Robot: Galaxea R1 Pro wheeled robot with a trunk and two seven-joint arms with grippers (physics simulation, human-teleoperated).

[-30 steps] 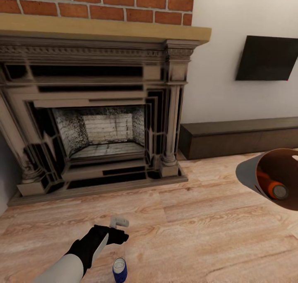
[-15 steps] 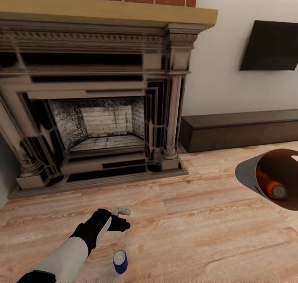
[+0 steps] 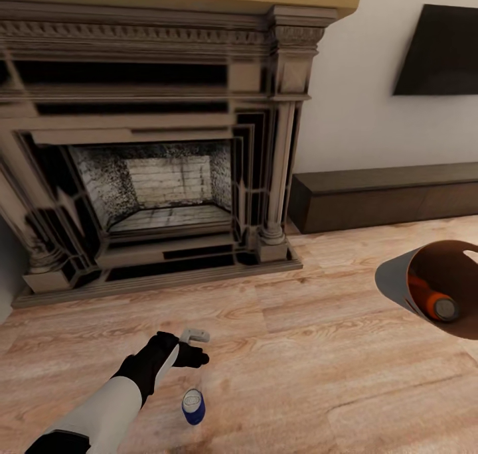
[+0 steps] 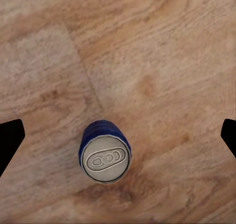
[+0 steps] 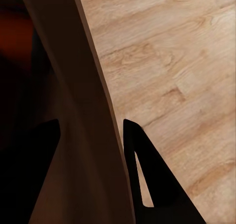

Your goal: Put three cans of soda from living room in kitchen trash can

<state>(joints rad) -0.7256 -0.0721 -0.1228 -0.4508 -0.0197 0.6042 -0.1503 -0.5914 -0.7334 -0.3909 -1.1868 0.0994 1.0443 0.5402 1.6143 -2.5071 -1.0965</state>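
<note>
A dark blue can of soda (image 3: 193, 406) stands upright on the wood floor, its grey top (image 4: 104, 153) facing my left wrist camera. My left gripper (image 3: 196, 346) hovers above it, open wide, with one dark fingertip (image 4: 10, 140) at each side of the wrist view and the can lying between them below. At the right the light-grey trash can (image 3: 397, 283) is held tilted off the floor, its mouth towards me. An orange can of soda (image 3: 435, 302) lies inside it. My right gripper (image 5: 91, 130) is shut on the bin's wall (image 5: 64, 47).
This is the living room: a dark carved fireplace (image 3: 159, 175) fills the back left, its base step reaching onto the wood floor (image 3: 299, 374). A long dark low cabinet (image 3: 385, 198) runs along the right wall under a black TV (image 3: 438, 49).
The whole view has slid, so the camera has moved: the fireplace and the blue can sit higher in the picture. My left gripper stays open above the can, and the bin stays held.
</note>
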